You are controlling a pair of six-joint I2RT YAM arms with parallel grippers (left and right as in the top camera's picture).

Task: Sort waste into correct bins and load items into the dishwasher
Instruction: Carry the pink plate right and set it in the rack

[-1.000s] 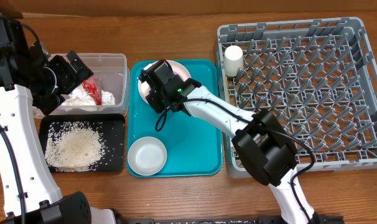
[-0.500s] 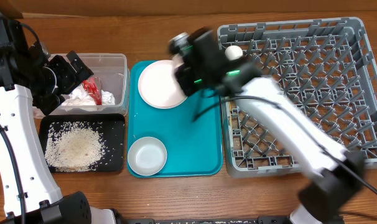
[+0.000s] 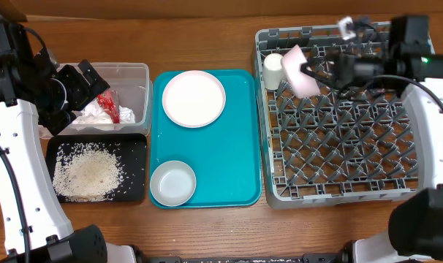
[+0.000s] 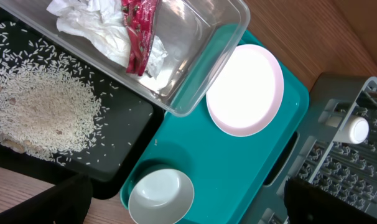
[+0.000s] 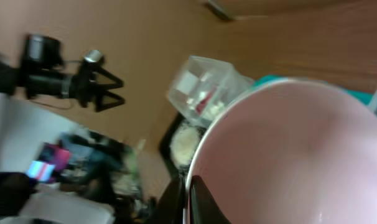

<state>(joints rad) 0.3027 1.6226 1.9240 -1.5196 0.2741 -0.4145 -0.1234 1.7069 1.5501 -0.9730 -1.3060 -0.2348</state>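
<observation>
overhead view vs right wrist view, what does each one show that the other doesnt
Only overhead: the full dish rack, the cup, the plate and the white bowl. Only right wrist: the pinkish bowl seen from inside, up close. Both: the pinkish bowl held in the right hand, the clear tub, the rice.

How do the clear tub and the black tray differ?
The clear tub is see-through and deeper; the black tray is opaque and shallow. The tub holds a napkin and red wrapper; the tray holds rice. Both are rectangular, left of the teal tray.
</observation>
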